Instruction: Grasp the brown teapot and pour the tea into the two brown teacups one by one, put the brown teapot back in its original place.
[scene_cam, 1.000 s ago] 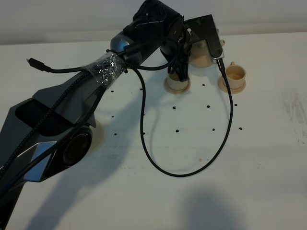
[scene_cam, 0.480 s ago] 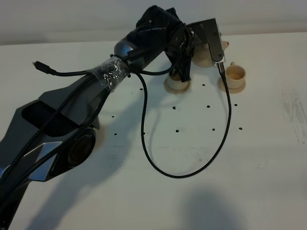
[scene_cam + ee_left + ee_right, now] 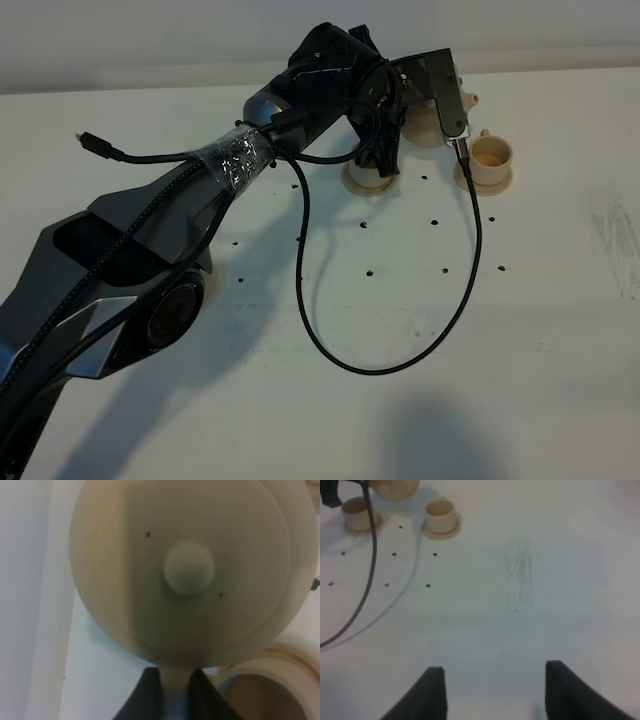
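Your left gripper (image 3: 174, 676) is closed on the loop handle (image 3: 175, 700) of the brown teapot (image 3: 150, 555). In the left wrist view the pale handle sits tight between the two dark fingers (image 3: 145, 697). The round lid and its knob (image 3: 189, 572) fill most of that view.

From the high camera you see the left arm reaching to the far side of the white table (image 3: 560, 330). The teapot is there between the two brown teacups and a little behind them, mostly hidden by the wrist. Its short spout (image 3: 471, 99) points toward the right teacup (image 3: 491, 152), which stands upright on its small saucer (image 3: 485, 182). The left teacup (image 3: 365, 178) is half covered by the gripper and its wires. I cannot tell if the pot rests on something or is in the air.

A black cable (image 3: 300, 260) hangs from the arm and makes a wide loop on the table.

Your right gripper (image 3: 495, 667) hovers over bare table, well apart from the cups, fingers spread and holding nothing.
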`<state>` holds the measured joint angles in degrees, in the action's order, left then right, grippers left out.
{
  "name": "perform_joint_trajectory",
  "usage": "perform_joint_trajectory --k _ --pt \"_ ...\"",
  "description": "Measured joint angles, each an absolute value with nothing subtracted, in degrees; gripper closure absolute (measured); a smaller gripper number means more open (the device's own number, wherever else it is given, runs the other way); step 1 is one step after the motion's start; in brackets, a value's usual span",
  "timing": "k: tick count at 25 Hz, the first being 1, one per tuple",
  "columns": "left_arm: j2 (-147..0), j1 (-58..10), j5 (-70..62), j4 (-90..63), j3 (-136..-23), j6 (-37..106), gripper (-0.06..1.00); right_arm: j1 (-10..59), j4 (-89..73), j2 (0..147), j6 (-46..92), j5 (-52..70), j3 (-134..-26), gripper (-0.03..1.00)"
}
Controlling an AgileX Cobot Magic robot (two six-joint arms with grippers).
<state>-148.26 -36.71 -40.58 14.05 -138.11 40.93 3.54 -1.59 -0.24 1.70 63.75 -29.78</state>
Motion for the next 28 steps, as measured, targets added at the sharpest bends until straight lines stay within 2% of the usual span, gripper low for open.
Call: perform_joint_trajectory --k 28 --pt "-149.1 -36.8 -36.8 14.3 -138.1 52.2 0.86 3.5 -1.6 -0.2 1.7 63.7 -29.8 0.53"
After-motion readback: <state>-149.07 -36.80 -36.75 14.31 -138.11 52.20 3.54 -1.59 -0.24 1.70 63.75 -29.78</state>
